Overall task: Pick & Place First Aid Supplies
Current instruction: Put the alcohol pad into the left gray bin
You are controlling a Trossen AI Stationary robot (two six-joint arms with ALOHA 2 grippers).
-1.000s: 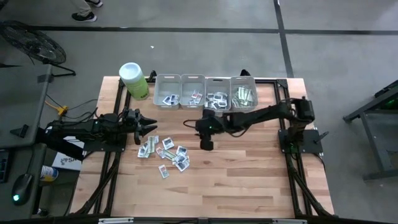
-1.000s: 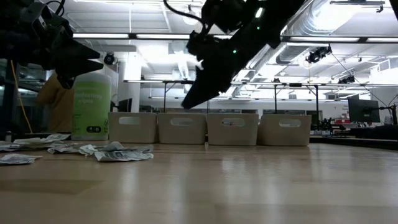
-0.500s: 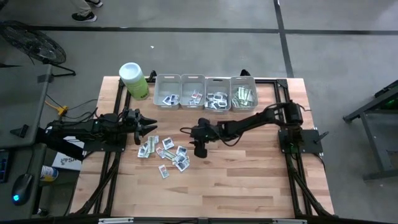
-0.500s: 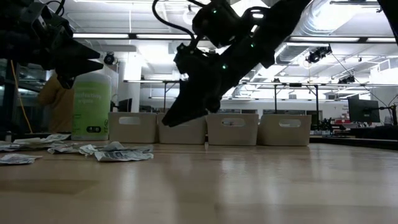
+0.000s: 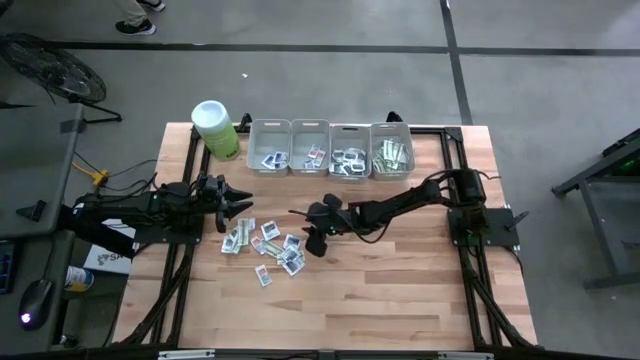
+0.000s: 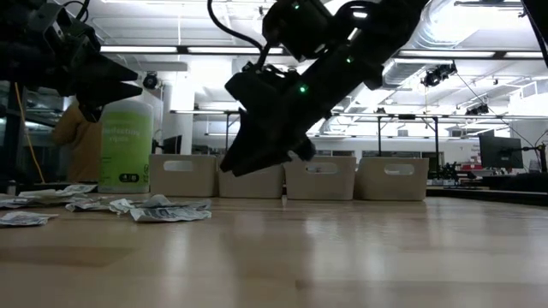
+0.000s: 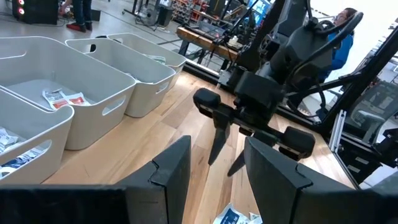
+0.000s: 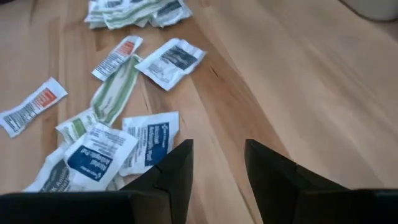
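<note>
Your right gripper [image 5: 312,243] has swung away from the bins [image 5: 330,148] and now hangs low, fingers spread and empty, right beside the loose packets [image 5: 268,246]. That sets up another pick. Beyond the pile, your left gripper [image 5: 240,203] waits, fingers apart, unmoved.

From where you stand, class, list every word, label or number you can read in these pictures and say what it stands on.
None can be read for certain.
Packets on the table: blue, dark and red print, too blurred to read.
Green canister: pale lettering on its label, too small to read.
Packets in the bins: print too small to read.
</note>
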